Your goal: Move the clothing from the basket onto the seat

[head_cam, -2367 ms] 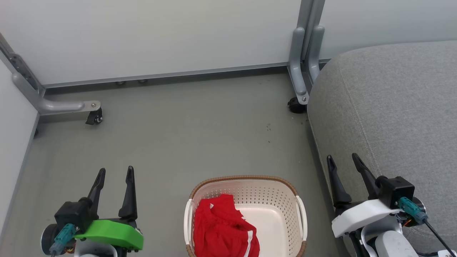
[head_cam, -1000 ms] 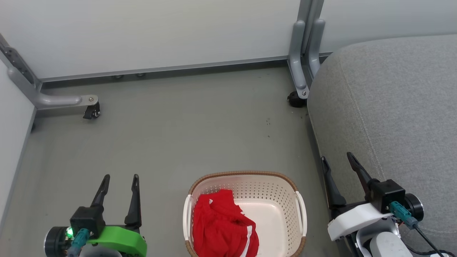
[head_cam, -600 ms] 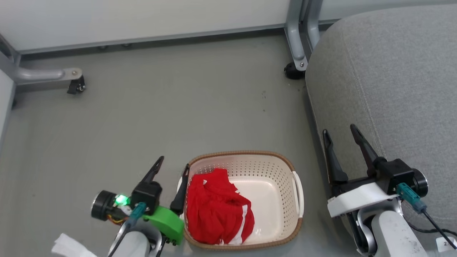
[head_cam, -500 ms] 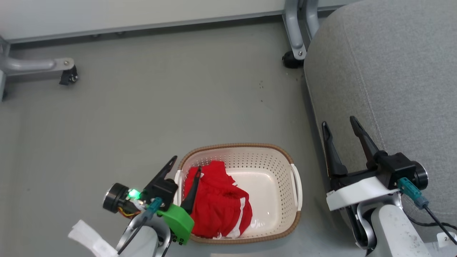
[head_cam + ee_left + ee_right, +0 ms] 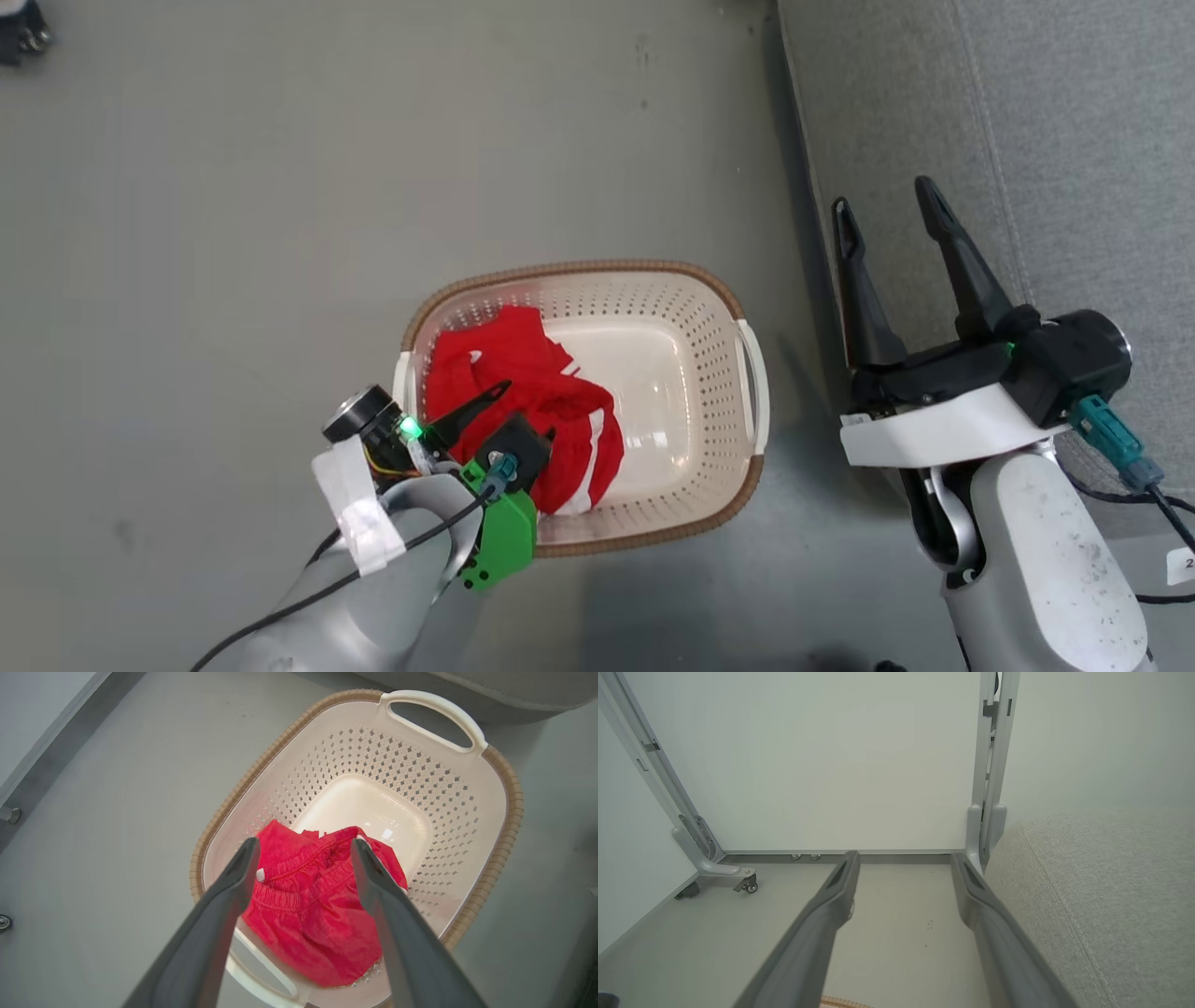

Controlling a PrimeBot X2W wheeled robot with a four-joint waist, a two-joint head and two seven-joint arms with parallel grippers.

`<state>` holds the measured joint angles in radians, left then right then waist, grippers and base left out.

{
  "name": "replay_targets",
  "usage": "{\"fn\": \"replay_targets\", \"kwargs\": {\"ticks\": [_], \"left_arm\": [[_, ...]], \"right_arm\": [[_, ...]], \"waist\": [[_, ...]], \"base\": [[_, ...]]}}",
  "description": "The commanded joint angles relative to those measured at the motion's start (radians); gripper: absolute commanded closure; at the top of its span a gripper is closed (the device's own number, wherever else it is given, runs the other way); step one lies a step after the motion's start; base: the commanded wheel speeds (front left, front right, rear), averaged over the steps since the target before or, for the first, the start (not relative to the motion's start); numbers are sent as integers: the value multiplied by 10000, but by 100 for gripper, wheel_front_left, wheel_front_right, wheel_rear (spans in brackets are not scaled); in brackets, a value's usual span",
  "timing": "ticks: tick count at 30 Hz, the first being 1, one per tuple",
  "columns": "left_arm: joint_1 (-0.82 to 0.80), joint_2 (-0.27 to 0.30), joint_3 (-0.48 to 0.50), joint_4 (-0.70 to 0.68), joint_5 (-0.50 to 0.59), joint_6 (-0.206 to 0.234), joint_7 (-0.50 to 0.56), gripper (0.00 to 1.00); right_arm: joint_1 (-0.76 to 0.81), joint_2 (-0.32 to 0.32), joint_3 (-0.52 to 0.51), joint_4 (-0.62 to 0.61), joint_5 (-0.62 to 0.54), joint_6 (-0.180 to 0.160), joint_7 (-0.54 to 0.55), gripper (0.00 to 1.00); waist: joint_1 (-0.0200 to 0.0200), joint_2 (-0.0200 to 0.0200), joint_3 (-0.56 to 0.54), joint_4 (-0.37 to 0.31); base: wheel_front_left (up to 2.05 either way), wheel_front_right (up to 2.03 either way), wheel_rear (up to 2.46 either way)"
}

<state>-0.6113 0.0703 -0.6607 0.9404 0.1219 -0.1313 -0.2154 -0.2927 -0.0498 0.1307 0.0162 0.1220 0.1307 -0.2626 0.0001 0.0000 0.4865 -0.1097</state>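
Grey floor [image 5: 233, 233], bounded at three o'clock in the head view by the grey upholstered seat [image 5: 1074, 140]. Item: oval cream laundry basket [image 5: 653, 273], brown woven-look rim, set on the floor at centre, near the seat's edge. Item: red clothing [image 5: 523, 373] with white stripes, bunched against the basket's nine o'clock wall, the three o'clock half of the basket floor left bare; one piece or two cannot be told. Left gripper [image 5: 304, 843]: fingers spread wide over the heap, an elastic waistband framed between them; nothing is pinched, and contact cannot be told. Right gripper [image 5: 882, 193]: fingers spread, nothing held, hung at three o'clock of the basket by the seat's edge. Step judged in hand: the reach for a first grasp. It is best done by lowering straight onto the thick waistband fold, so that several layers are caught, with the tips kept off the perforated wall and handle. Against half a second earlier: the head camera has been tipped further down, so the whole scene is shifted; the left gripper, then astride the nine o'clock rim, has been carried over the heap; basket and clothing are unmoved.
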Motion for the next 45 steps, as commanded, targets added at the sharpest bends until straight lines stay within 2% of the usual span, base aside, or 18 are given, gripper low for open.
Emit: {"fn": "replay_targets", "kwargs": {"ticks": [1,11,20,31,40,41,42,43,45], "left_arm": [[-393,-11,-133,243,110,12,14,0],[-1865,-56,-1117,1728,929,198,250,0],[-2699,217,-1383,2688,1117,435,456,0],[-3398,853,-1685,3190,1249,690,1033,0],[-3668,1270,-1785,3430,1088,531,2038,0],[-3669,1299,-1780,3441,1038,512,2091,45],[-3671,1336,-1806,3449,1051,518,2176,80],[-3667,1351,-1818,3450,1022,505,2208,100],[-3640,1371,-1853,3462,970,482,2280,100]], "right_arm": [[-235,-13,26,-152,73,1,-30,0],[-744,-13,266,-1011,289,1,-31,0],[-968,-12,517,-1260,755,1,-32,0],[-1196,-12,830,-1300,1284,1,-32,0],[-1258,-14,990,-1349,1530,1,-33,0],[-1266,-14,990,-1347,1548,1,-33,0],[-1275,-14,980,-1340,1566,1,-33,0],[-1280,-14,971,-1330,1573,1,-33,0],[-1286,-14,922,-1307,1575,1,-33,0]], "waist": [[-1,0,1439,-526],[-1,0,3239,-890],[-1,0,4340,-1274],[-1,0,5060,-1629],[-1,0,5395,-1905],[-1,0,5414,-1923],[-1,0,5425,-1943],[-1,0,5425,-1954],[-1,0,5397,-1961]], "base": [[0,0,0],[0,0,0],[0,0,0],[0,0,0],[0,0,0],[0,0,0],[0,0,0],[0,0,0],[0,0,0]]}}
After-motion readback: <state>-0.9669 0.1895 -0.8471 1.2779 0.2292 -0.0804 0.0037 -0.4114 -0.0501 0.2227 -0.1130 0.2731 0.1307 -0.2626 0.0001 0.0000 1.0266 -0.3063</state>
